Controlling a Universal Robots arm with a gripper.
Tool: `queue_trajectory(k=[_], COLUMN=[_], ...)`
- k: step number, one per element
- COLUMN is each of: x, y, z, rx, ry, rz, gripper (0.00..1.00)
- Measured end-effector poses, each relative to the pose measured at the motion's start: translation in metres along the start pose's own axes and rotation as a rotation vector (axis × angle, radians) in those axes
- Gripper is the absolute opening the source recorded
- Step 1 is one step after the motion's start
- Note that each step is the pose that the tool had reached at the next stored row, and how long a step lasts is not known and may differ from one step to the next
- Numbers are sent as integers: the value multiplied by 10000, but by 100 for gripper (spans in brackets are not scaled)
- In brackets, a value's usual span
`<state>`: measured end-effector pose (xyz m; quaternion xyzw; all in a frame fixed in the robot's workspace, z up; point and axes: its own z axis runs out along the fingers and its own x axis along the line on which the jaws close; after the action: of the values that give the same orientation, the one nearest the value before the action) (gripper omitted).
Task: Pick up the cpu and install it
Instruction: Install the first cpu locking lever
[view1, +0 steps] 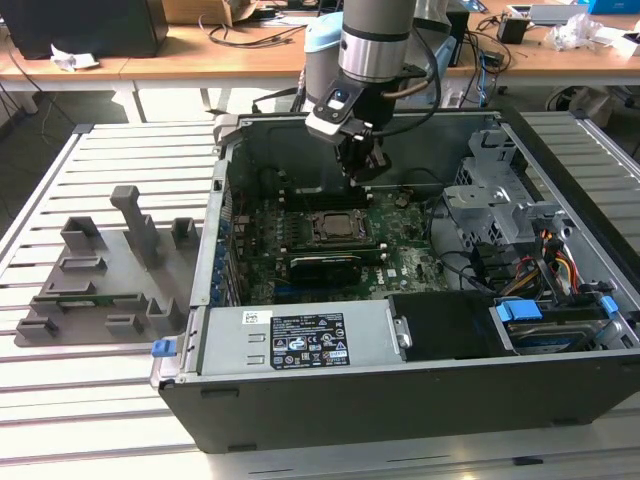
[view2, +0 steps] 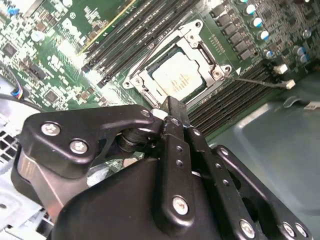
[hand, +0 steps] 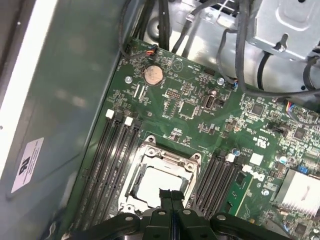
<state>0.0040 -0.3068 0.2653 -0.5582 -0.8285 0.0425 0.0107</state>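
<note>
I'm watching the gripper (hand: 171, 195) hanging just above the CPU socket (hand: 167, 157) on the motherboard (hand: 190, 107), inside the open computer case (view1: 400, 400). Its jaws are pressing together, pinching nothing. In the second wrist view the cpu (view2: 179, 79) is lying flat in the socket frame, silvery top up. It is probably seated, though the fingertips are hiding one edge. The grey holder tray (view1: 100, 290) is sitting outside the case, at the exterior view's left.

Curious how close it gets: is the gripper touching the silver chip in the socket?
Apart. In the exterior view the gripper hangs clear above the cpu, which lies in its socket.
</note>
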Motion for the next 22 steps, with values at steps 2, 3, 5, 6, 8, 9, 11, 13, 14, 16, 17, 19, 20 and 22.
queue_trajectory(k=[2,3,5,6,8,9,11,13,14,16,17,19,20,22], x=[0,0,0,0,0,0,0,0,0,0,0,0,0,0], y=[0,0,0,0,0,0,0,0,0,0,0,0,0,0], z=[0,0,0,0,0,0,0,0,0,0,0,0,0,0], rx=[-13,-18,-25,-30,-39,-43,-50,-60,-64,-71,-77,-86,-88,-94], ry=[-38,-48,-70,-82,-108,-117,-138,-164,-179,-197,-214,-236,-241,-262], rz=[-456,-581,-841,-990,-1299,-1409,-1679,-1987,-2162,-2384,-2584,-2856,-2917,-3168], gripper=[11,11,11,11,11,11,11,11,11,11,11,11,11,11])
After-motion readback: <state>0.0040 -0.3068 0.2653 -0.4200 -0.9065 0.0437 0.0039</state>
